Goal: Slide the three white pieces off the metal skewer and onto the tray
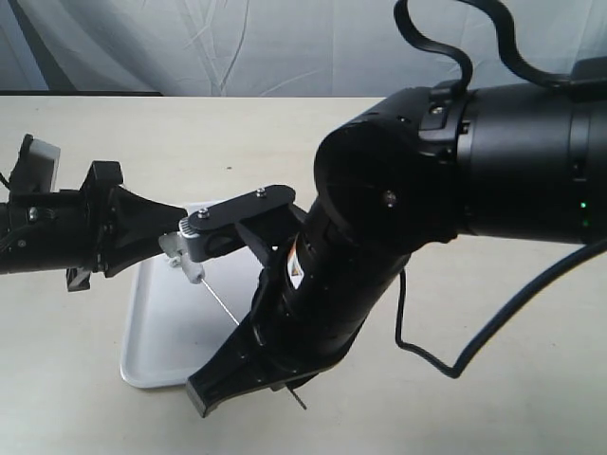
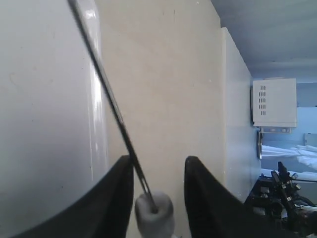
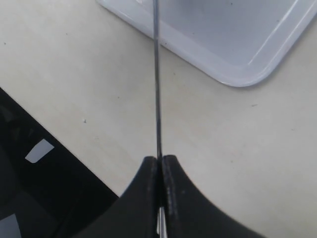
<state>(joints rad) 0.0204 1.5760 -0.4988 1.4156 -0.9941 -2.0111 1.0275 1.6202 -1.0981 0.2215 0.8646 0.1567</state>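
Observation:
In the left wrist view one white piece (image 2: 156, 212) sits threaded on the metal skewer (image 2: 111, 101). My left gripper (image 2: 159, 159) is open, its fingers standing either side of that piece with gaps showing; the skewer runs close along one finger. Other white pieces are not clearly seen. My right gripper (image 3: 161, 158) is shut on the skewer (image 3: 157, 74), which sticks straight out towards the tray (image 3: 237, 39). In the exterior view the skewer (image 1: 220, 301) slants over the tray (image 1: 156, 332), between the left gripper (image 1: 175, 235) and the right gripper (image 1: 239, 328).
The large right arm (image 1: 379, 218) fills the middle and right of the exterior view and hides part of the tray. A black cable (image 1: 446, 365) loops on the beige table (image 1: 85, 417). A white cloth backdrop (image 1: 190, 43) hangs behind.

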